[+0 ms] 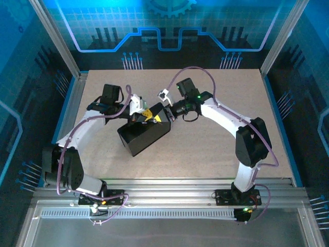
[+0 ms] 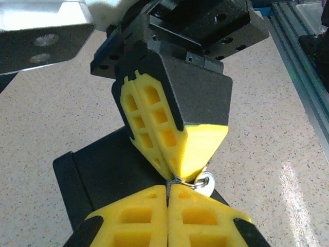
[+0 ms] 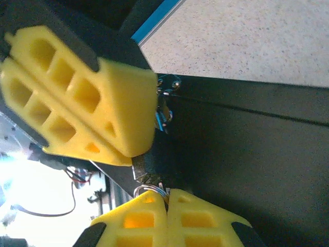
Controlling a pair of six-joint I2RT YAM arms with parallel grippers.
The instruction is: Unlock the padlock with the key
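My left gripper (image 2: pixel 168 188) is shut, with a tiny dark-grey piece, the padlock (image 2: pixel 174 181), nipped at its very tips. In the right wrist view the padlock (image 3: pixel 146 163) is a small dark block between the two sets of yellow fingers. My right gripper (image 3: pixel 165 194) is shut on the key's wire ring (image 3: pixel 150 190), and its tips touch the padlock. A silvery round part of the key (image 2: pixel 206 183) hangs beside the right fingertips (image 2: pixel 200 149); the blade is hidden. From above, the left gripper (image 1: pixel 140 117) and the right gripper (image 1: pixel 162 115) meet tip to tip over the black box (image 1: pixel 144 136).
The black box (image 2: pixel 103 175) lies diagonally mid-table under both grippers. A small metal hasp with a blue bit (image 3: pixel 164 100) sits on the box's edge. Speckled tabletop (image 1: pixel 231 149) spreads to the right, and an aluminium rail (image 2: pixel 303 62) runs along the table's side.
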